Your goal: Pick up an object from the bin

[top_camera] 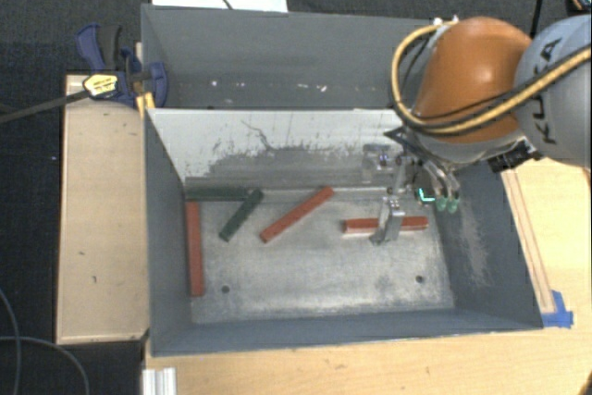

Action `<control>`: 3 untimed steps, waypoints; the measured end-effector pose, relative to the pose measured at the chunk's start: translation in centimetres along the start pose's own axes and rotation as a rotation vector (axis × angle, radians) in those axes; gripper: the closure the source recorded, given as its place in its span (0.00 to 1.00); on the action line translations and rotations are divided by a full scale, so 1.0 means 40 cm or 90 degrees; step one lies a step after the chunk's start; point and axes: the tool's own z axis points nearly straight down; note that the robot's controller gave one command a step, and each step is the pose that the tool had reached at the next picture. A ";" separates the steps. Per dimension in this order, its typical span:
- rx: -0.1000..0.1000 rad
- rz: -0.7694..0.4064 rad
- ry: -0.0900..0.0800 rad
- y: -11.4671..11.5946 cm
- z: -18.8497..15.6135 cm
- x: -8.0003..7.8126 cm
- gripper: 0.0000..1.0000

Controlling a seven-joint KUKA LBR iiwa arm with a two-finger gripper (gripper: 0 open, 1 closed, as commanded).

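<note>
My gripper (384, 231) hangs low over the right part of the bin floor. Its tip is right at a short red-brown stick (412, 222) that lies flat and level there, and it crosses the stick's middle. Whether it touches the stick I cannot tell. To the left a longer red-brown stick (296, 215) lies aslant in the middle of the floor.
At the left lie a dark green stick (217, 193) along the back of the floor, a second dark green stick (239, 216) aslant beside it, and a red-brown stick (194, 247) lengthwise by the left wall. The arm's orange cover hangs over the right back corner.
</note>
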 end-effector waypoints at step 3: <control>0.000 -0.024 -0.006 0.184 0.331 -0.081 1.00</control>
